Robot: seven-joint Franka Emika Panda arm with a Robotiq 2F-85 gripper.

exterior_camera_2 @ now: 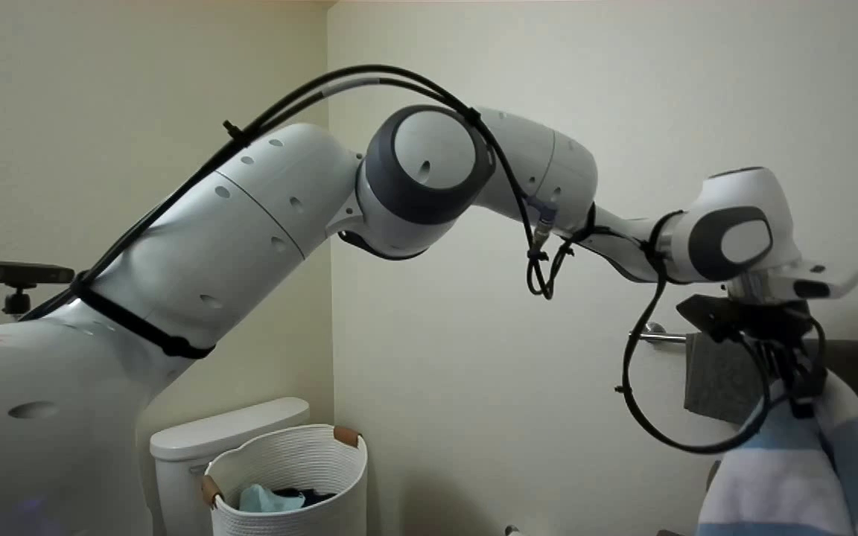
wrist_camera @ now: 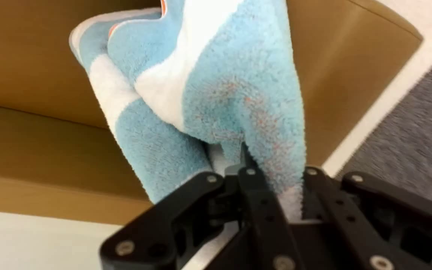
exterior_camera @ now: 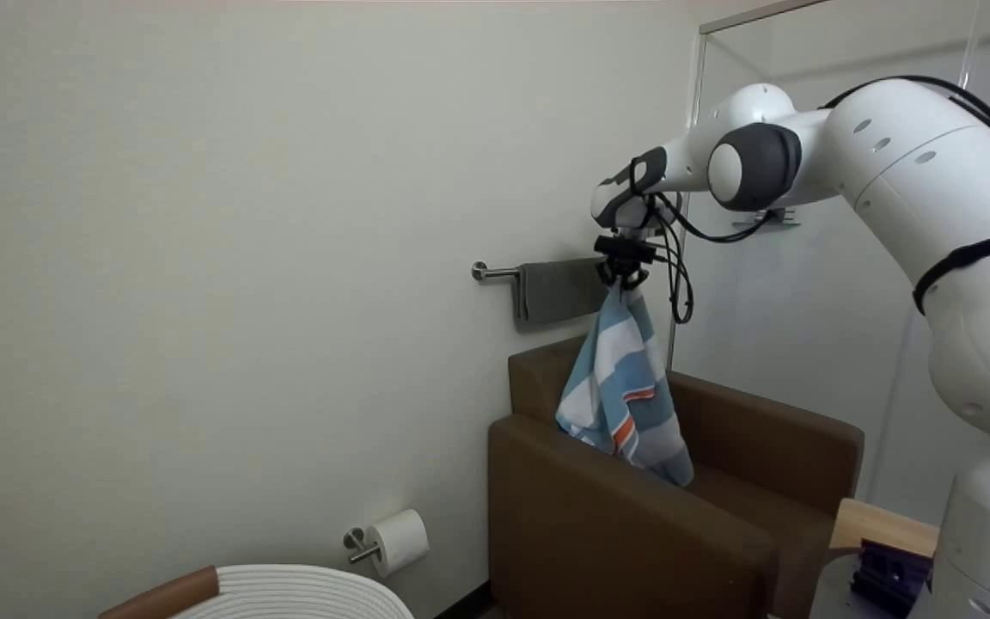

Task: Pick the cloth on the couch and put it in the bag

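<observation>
The cloth [exterior_camera: 624,387]: soft-piled, light blue with broad white bands and small orange-red marks; gathered to a point at its top, it hangs in folds over the couch [exterior_camera: 615,524], widening downward. Contact between its lower end and the couch cannot be determined. The couch: brown, boxy, with square arms and a low back. The bag [exterior_camera_2: 302,461]: white, ribbed, with brown handles; upright, open at its wide top, apart from the couch.

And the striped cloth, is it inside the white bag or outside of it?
Outside: the cloth hangs from the gripper over the couch, apart from the bag.
</observation>
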